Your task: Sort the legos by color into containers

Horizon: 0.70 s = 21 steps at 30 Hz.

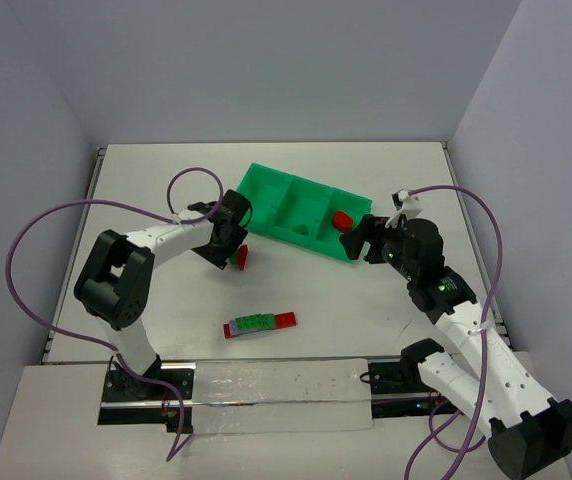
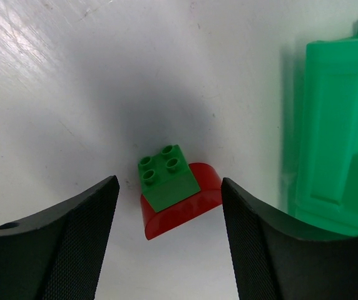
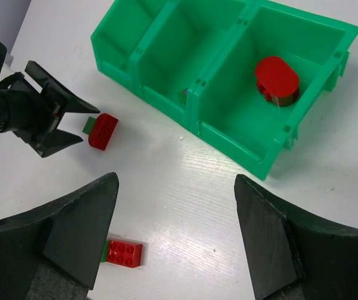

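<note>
A green brick joined to a red rounded brick [image 2: 173, 187] lies on the table just in front of the green tray's left end. My left gripper [image 1: 230, 254] is open, its fingertips on either side of this pair without touching it. A row of red, green and lavender bricks [image 1: 260, 324] lies on the table nearer the arms. A red rounded brick [image 3: 277, 81] sits in the tray's right compartment, and a small piece [image 3: 185, 94] in the middle one. My right gripper [image 1: 358, 243] is open and empty, above the table in front of the tray's right end.
The tray [image 3: 229, 140] lies slanted at the table's far middle; its left compartment looks empty. The left arm's cable loops over the table's left side. Grey walls close the table at the back and sides.
</note>
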Motion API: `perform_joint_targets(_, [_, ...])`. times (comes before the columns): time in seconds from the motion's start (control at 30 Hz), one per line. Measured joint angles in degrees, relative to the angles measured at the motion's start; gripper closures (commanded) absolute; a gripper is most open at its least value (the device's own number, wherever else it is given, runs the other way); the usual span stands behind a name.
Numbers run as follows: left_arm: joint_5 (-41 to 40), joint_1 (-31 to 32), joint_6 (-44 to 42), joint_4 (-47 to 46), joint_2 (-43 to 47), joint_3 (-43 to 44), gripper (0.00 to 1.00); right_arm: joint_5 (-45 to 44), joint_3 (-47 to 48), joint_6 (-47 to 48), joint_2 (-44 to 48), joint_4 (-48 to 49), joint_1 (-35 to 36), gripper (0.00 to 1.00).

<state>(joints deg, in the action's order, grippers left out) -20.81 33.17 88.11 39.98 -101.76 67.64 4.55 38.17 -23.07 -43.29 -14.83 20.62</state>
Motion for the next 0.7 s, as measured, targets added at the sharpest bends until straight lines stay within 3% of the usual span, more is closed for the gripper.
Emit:
perform_joint_targets(0.17, [0.7,-0.02,0.98,-0.52,-1.86,0.0,0.32,0.28,0.0,0.0,0.0,-0.2,0.02,0.18])
perform_joint_targets(0.33, [1.25,-0.02,1.87,-0.83,-2.95,0.0,0.42,0.53,0.0,-0.02,-0.21,-0.34,0.01,0.18])
perform_joint_targets(0.43, [1.34,-0.02,2.15,-0.99,-3.05,0.0,0.62,0.66,0.0,-0.04,-0.33,-0.39,0.02,0.18])
perform_joint_targets(0.7, [1.22,-0.17,2.23,-1.19,-2.89,0.28,0.97,0.8,0.0,-0.04,-0.33,-0.52,0.02,0.18])
